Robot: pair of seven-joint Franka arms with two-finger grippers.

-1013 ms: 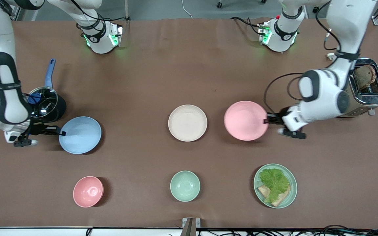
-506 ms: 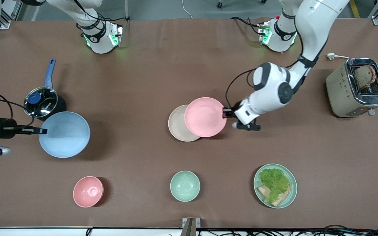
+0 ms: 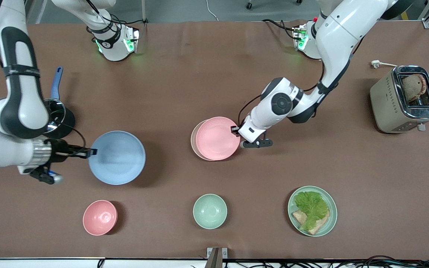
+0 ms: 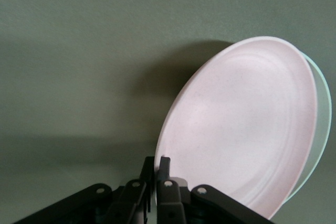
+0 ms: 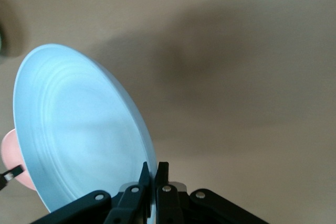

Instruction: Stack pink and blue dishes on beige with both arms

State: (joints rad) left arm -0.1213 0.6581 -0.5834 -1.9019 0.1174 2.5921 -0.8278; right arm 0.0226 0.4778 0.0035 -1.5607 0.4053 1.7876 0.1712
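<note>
The pink plate [image 3: 217, 138] lies almost squarely over the beige plate [image 3: 194, 140], of which only a thin crescent shows toward the right arm's end. My left gripper [image 3: 234, 130] is shut on the pink plate's rim. In the left wrist view the pink plate [image 4: 247, 129] fills much of the frame's right half, the beige plate's edge [image 4: 324, 114] peeks past it, and the left gripper [image 4: 156, 163] pinches its rim. My right gripper [image 3: 92, 151] is shut on the rim of the blue plate [image 3: 117, 157], held above the table. The right wrist view shows the blue plate [image 5: 79, 129] clamped in the right gripper [image 5: 154, 169].
A small pink bowl [image 3: 99, 217], a mint green bowl [image 3: 209, 211] and a green plate with lettuce and bread [image 3: 312, 210] stand nearest the front camera. A lidded black pot [image 3: 56, 117] sits at the right arm's end, a toaster [image 3: 404, 98] at the left arm's end.
The left gripper carried the pink plate farther over the beige plate until it covers nearly all of it. The right gripper moved the blue plate toward the table's middle.
</note>
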